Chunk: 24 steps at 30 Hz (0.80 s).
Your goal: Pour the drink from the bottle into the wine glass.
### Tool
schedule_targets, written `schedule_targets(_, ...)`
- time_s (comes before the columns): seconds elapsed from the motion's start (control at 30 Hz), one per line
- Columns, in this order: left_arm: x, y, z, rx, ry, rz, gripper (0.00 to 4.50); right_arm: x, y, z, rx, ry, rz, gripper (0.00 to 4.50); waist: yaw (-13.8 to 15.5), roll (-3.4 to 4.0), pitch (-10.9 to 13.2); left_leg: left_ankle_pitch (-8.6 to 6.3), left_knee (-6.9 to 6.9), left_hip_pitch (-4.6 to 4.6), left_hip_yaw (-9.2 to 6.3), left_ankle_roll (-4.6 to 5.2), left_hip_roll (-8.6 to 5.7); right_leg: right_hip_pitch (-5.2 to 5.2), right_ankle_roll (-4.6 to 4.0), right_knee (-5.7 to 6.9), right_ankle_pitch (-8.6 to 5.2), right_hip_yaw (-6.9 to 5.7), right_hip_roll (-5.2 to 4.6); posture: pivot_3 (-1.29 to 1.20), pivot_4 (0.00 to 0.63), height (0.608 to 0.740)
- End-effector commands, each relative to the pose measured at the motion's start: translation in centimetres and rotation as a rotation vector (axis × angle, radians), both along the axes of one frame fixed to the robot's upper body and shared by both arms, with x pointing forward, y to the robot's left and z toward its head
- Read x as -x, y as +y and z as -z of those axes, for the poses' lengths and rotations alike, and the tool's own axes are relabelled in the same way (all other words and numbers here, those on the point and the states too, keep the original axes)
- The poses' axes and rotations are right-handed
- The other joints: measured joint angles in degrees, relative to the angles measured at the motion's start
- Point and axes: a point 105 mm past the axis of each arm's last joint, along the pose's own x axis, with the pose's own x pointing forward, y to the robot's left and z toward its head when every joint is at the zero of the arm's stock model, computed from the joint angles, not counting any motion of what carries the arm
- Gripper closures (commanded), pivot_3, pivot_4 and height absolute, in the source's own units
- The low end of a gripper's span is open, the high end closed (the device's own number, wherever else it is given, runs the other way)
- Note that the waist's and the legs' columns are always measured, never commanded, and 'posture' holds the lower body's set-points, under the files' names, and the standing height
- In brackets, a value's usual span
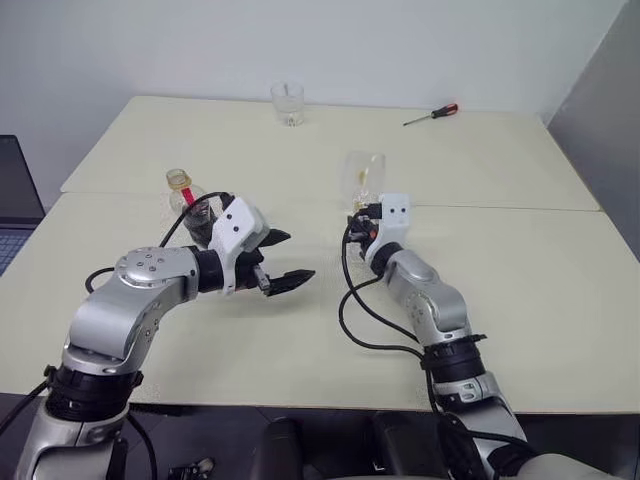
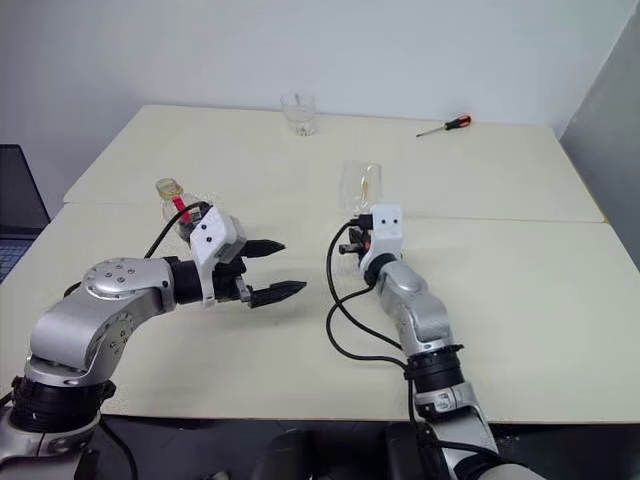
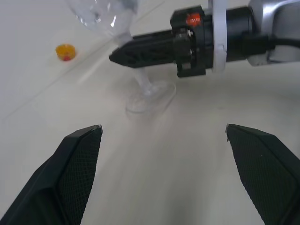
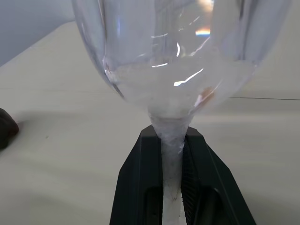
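Note:
The bottle [image 1: 196, 212] stands on the table [image 1: 520, 250] at the left, with a yellowish top, a red strip at the neck and dark drink [image 1: 199, 226] in its belly. My left gripper [image 1: 298, 256] is open just in front and to the right of it, holding nothing. The clear wine glass [image 1: 362, 172] is near the table's middle, its bowl empty. My right gripper [image 4: 172, 136] is shut on its stem just under the bowl. In the left wrist view the glass leans, and its foot [image 3: 151, 97] is at or just above the tabletop.
A clear tumbler [image 1: 288, 103] stands at the far edge, with a red-handled screwdriver [image 1: 432, 115] to its right. A small yellow cap [image 3: 65, 51] lies on the table beyond the glass. A laptop [image 1: 15, 190] sits off the left edge. A seam [image 1: 500, 207] crosses the tabletop.

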Motion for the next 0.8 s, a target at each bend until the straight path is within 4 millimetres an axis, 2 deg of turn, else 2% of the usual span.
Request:
schedule_targets(0.03,0.1,0.2,-0.3,-0.013,-0.012,0.013,0.00,0.8,-0.4,2.2,0.028,0.063,0.008,4.30,-0.08,-0.01,-0.01,0.00,0.00,0.03,-0.01,0.00,0.00,0.00,0.00,0.00,0.00,0.01,0.00,0.00,0.150,0.740)
schedule_targets(0.23,0.6,0.2,-0.1,-0.003,-0.008,0.031,0.00,2.7,-1.1,4.1,0.111,0.075,-0.018,4.30,-0.03,-0.17,-0.15,0.00,0.00,0.05,-0.01,0.00,0.00,0.04,-0.01,-0.01,-0.03,0.02,-0.01,0.00,0.150,0.740)
schedule_targets(0.4,0.5,0.1,0.1,-0.009,-0.004,0.040,0.00,4.5,-0.1,5.1,0.244,0.026,-0.158,4.30,-0.03,-0.37,-0.34,0.00,0.02,0.17,-0.01,0.00,0.01,0.11,0.10,-0.01,-0.14,0.03,-0.01,0.00,0.150,0.740)
schedule_targets(0.63,0.4,0.1,0.2,-0.009,-0.001,0.040,0.00,4.2,0.1,4.6,0.353,-0.060,-0.224,4.30,-0.03,-0.46,-0.43,0.00,-0.01,0.21,0.00,0.00,0.04,0.12,0.02,0.00,-0.18,0.04,0.03,0.00,0.150,0.740)
schedule_targets(0.8,0.0,0.5,0.5,0.015,-0.008,-0.004,0.00,2.4,-1.3,3.8,0.424,-0.118,-0.212,4.30,-0.04,-0.46,-0.43,0.00,0.00,0.29,0.04,0.00,0.03,0.15,0.01,0.02,-0.17,0.03,0.03,0.00,0.150,0.740)
